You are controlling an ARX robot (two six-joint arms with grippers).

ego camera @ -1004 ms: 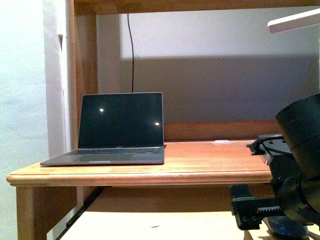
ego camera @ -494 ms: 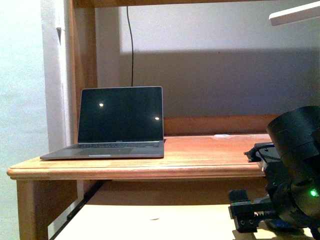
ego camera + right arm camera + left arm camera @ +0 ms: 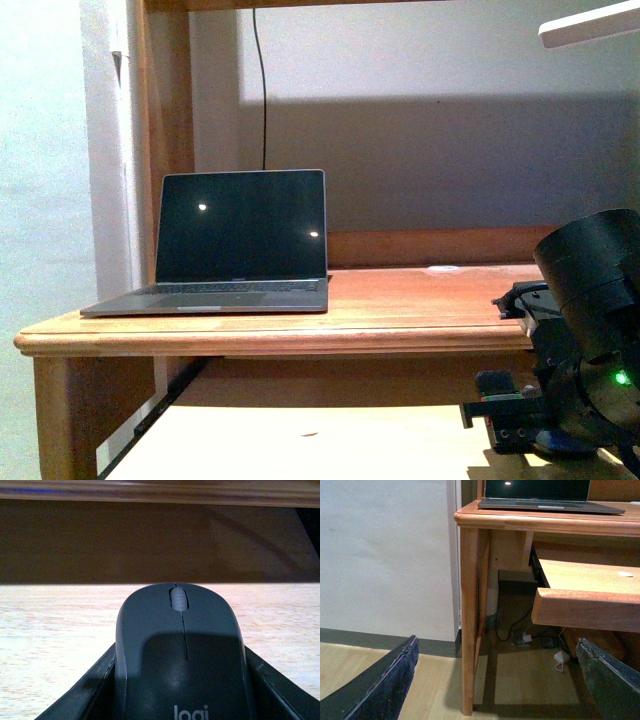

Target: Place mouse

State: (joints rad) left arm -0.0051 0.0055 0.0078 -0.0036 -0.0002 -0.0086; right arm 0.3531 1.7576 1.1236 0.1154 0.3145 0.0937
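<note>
The mouse [image 3: 180, 625] is dark grey and domed, with a scroll wheel and a "logi" mark. My right gripper [image 3: 180, 652] is shut on it, one black finger [image 3: 87, 695] on each side. It hangs just above the light wooden pull-out shelf [image 3: 45, 630], under the desk top's edge. In the front view the right gripper [image 3: 515, 425] is low at the right, below the desk top [image 3: 280, 340]. My left gripper [image 3: 495, 690] is open and empty, well above the floor, facing the desk leg [image 3: 469, 630].
An open laptop [image 3: 235, 250] with a dark screen stands on the left part of the desk top. The pull-out shelf [image 3: 585, 580] sticks out under the desk. Cables and a white plug [image 3: 560, 657] lie on the floor beneath. A wall [image 3: 385, 555] is beside the desk.
The front view has shifted so the desk sits slightly higher in the picture. My right arm is a little lower and its gripper further right, still shut on the mouse.
</note>
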